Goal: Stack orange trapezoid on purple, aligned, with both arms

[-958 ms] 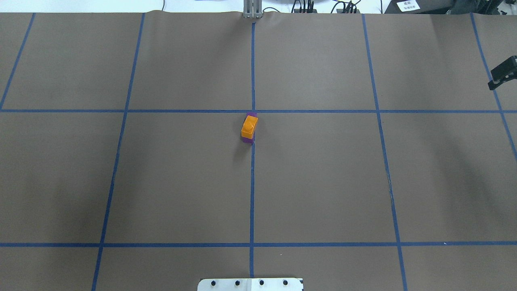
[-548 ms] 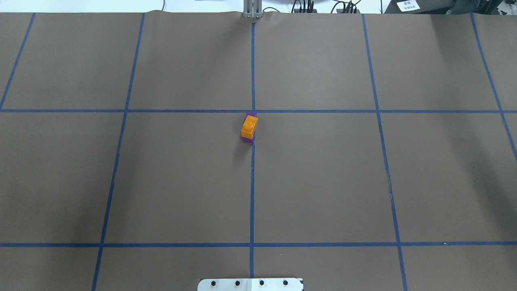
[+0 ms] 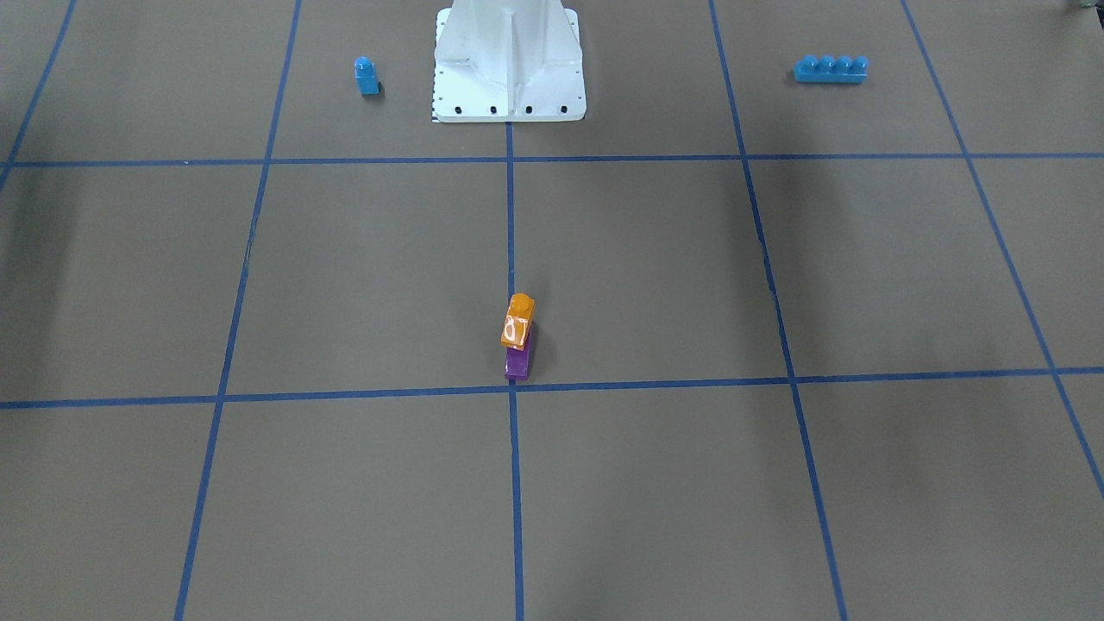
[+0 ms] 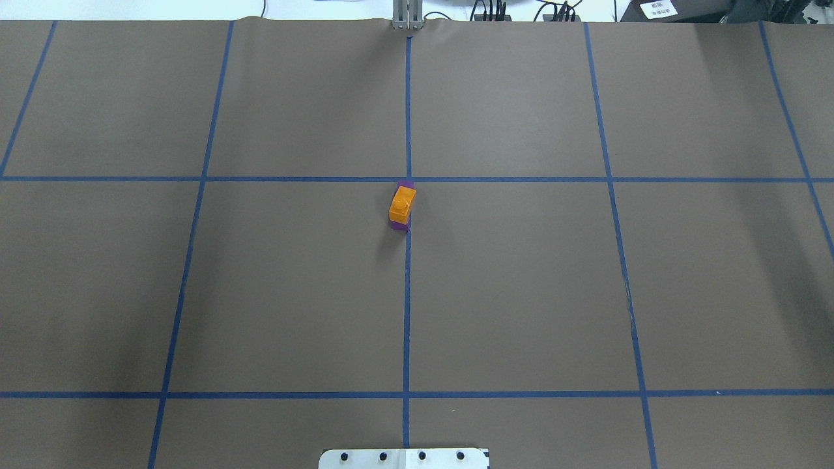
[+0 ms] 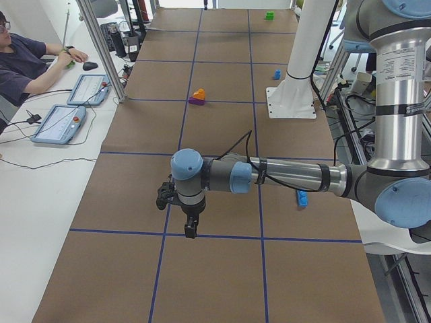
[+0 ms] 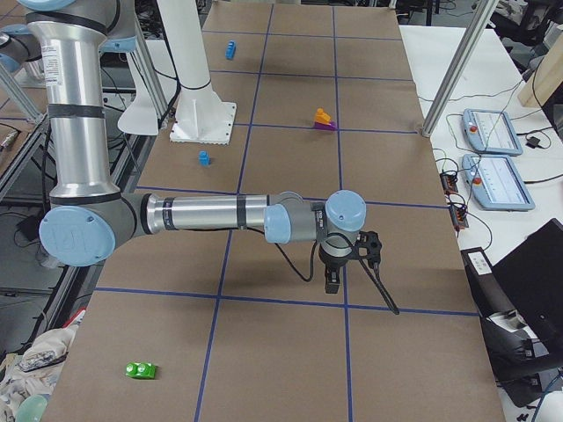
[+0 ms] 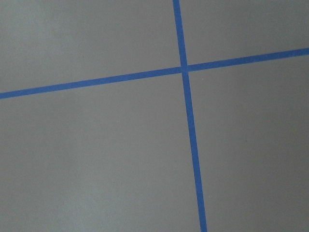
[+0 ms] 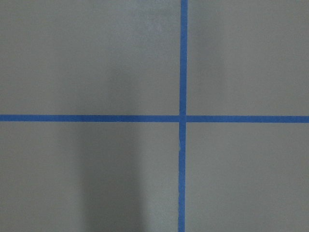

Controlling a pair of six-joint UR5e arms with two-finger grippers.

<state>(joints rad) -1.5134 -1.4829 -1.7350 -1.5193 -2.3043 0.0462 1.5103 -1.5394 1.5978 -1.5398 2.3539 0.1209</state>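
The orange trapezoid [image 4: 402,204] sits on top of the purple block [image 4: 399,226] at the table's centre, by the middle tape line. From the front, the orange block [image 3: 517,323] covers the rear part of the purple one [image 3: 517,362], whose front end sticks out. The stack stands free, with no gripper near it. My left gripper [image 5: 190,231] hangs over the table's left end, far from the stack [image 5: 198,97]. My right gripper [image 6: 332,283] hangs over the right end. Each shows only in a side view, so I cannot tell whether it is open or shut.
A small blue one-stud block [image 3: 366,76] and a long blue four-stud brick [image 3: 831,69] lie on either side of the white robot base [image 3: 509,95]. A green block [image 6: 141,370] lies near the right end. An operator [image 5: 27,64] sits beside the table with tablets.
The black tip of the right gripper, at the overhead view's right edge one second ago, has moved out of that view. The stack has not moved.
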